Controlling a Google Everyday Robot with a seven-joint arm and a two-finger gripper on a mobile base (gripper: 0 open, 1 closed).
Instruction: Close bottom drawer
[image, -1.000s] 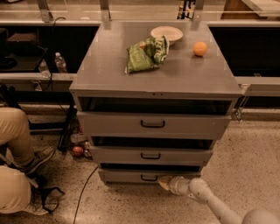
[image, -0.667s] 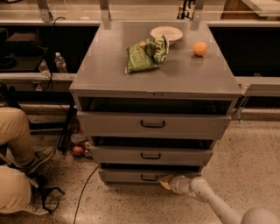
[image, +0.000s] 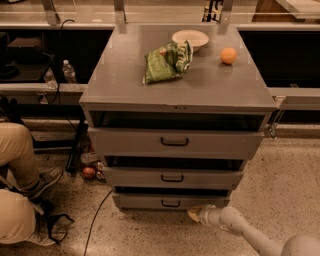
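The grey metal cabinet (image: 175, 90) has three stacked drawers, all pulled out a little. The bottom drawer (image: 145, 201) is the lowest, with a shallow grey front and a small black loop handle (image: 170, 203). My gripper (image: 194, 213) is low at the floor, against the right part of the bottom drawer's front, on a white arm (image: 240, 227) coming in from the lower right.
A green bag (image: 166, 61), a white bowl (image: 190, 38) and an orange (image: 228, 55) lie on the cabinet top. A seated person's legs (image: 17, 200) are at the left. A cable (image: 95, 220) runs over the floor. A water bottle (image: 69, 71) stands behind.
The gripper has stayed at the right part of the bottom drawer's front, shifting only slightly. The drawer shows no clear movement.
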